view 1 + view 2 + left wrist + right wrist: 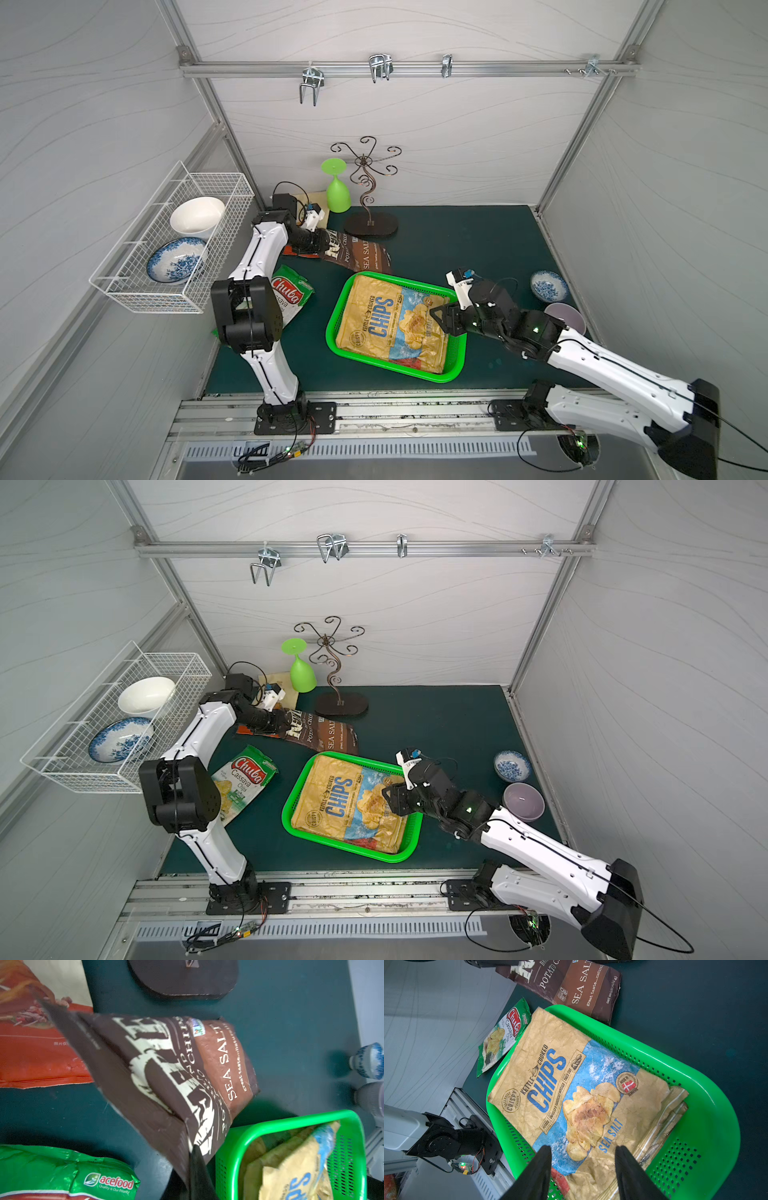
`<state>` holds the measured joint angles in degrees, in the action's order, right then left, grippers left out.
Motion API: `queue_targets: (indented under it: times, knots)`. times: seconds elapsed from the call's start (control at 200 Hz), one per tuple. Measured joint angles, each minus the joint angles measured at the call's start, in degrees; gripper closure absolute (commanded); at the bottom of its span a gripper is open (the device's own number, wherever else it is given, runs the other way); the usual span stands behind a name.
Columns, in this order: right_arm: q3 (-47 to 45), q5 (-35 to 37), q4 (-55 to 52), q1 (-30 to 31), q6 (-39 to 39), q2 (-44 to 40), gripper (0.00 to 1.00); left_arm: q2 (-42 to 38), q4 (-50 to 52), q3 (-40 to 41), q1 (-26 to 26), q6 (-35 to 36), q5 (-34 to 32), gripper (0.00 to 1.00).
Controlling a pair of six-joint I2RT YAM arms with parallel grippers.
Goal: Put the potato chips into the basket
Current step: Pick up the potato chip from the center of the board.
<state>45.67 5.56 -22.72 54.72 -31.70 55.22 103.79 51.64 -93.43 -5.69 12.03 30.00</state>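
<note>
The green basket (332, 328) (716, 1109) sits mid-table with a tan "CHIPS" bag (386, 320) (550, 1076) lying flat in it. My right gripper (436, 318) (583, 1151) hovers open over that bag's right end, holding nothing. My left gripper (323, 245) (194, 1151) is shut on the left edge of the brown Kettle bag (353, 253) (166, 1068), which is tilted up just behind the basket. An orange-red bag (293, 251) (31, 1053) lies partly under it. A green-white Cassava Chips bag (291, 295) (500, 1041) lies left of the basket.
A white wire rack (232, 232) with two bowls hangs on the left wall. An upturned green goblet (337, 191) and a metal stand's dark base (370, 224) are at the back. A blue-white bowl (548, 286) and a lilac bowl (565, 318) sit far right.
</note>
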Motion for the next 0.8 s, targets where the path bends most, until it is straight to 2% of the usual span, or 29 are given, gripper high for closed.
queue_targets:
  times: [0.29,0.605,0.8]
  knots:
    - [-1.05,0.98,0.11,0.00,-0.02,-1.07,0.47,-3.74,5.27,-3.61,1.25,0.07,5.05,1.00]
    - [-2.10,2.75,0.17,0.00,-0.11,-3.52,0.48,-11.69,8.50,-7.96,8.13,1.86,3.45,1.00]
    - [-2.40,3.56,0.13,0.00,-0.44,-4.96,0.48,-13.92,9.77,-9.25,9.79,2.45,2.12,1.00]
